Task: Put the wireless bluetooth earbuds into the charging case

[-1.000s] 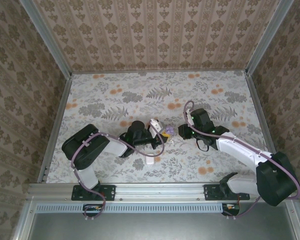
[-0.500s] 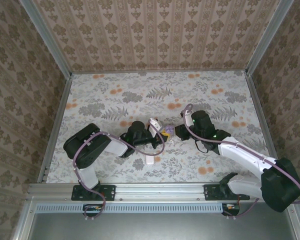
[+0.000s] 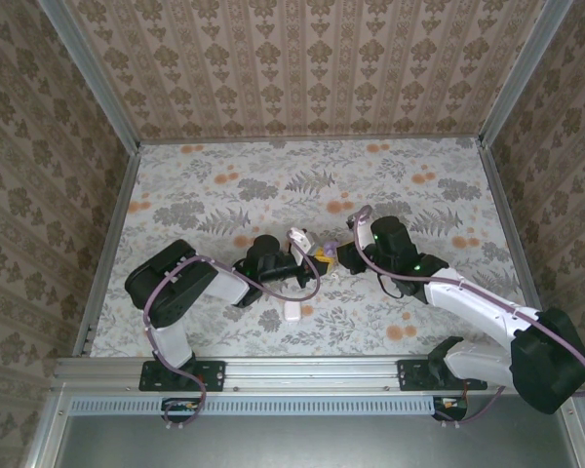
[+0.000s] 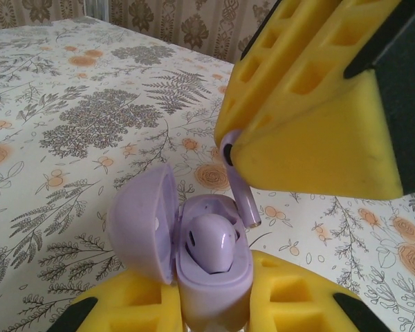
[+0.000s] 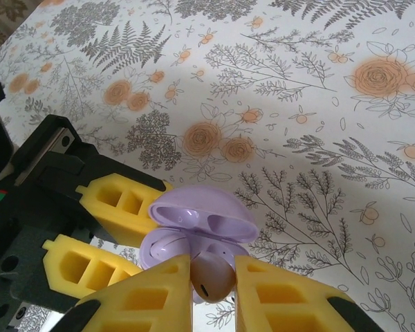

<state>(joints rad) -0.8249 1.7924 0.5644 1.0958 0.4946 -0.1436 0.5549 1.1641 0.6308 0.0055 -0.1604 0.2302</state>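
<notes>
The left end effector is clamped on the small lilac plastic charging case, whose hinged lid stands open, over the floral table. One lilac earbud sits seated inside. The right end effector pinches the second lilac earbud just above the case. Procedure: align the stem with the free socket, lower it straight, then release.
</notes>
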